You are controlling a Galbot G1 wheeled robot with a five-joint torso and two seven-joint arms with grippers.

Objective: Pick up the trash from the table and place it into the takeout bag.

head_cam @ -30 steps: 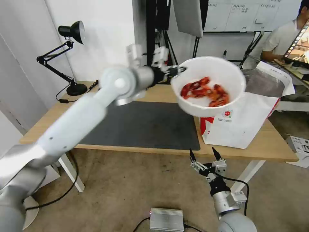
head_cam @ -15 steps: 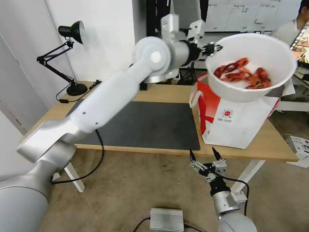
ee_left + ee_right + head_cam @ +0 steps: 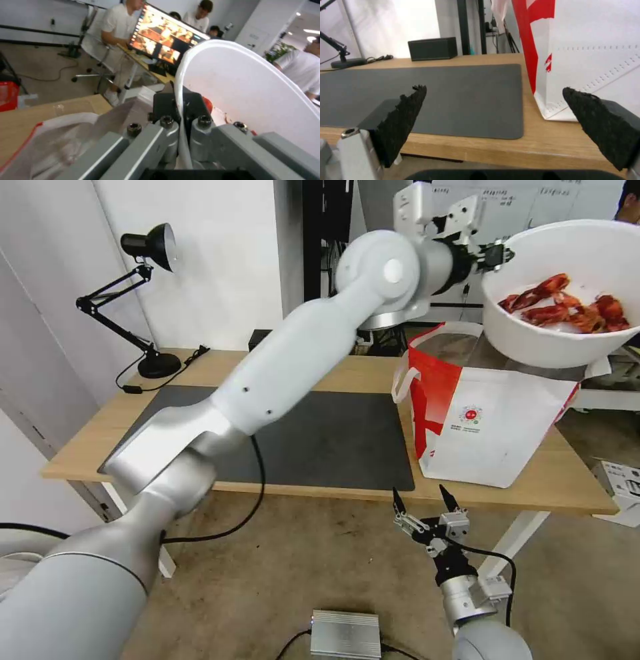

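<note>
2 grippers: left gripper [image 3: 501, 252] fingers [image 3: 166, 101] pinching bowl [image 3: 567, 337] rim above takeout bag [image 3: 493, 427]; right gripper [image 3: 427, 503] spread, apparently idle at table [image 3: 567, 487] edge.

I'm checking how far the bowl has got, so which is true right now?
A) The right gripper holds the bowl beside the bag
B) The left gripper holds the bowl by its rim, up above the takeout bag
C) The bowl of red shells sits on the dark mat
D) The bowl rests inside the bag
B: the left gripper is clamped on the rim of the bowl, which hangs in the air above the open takeout bag.
</note>
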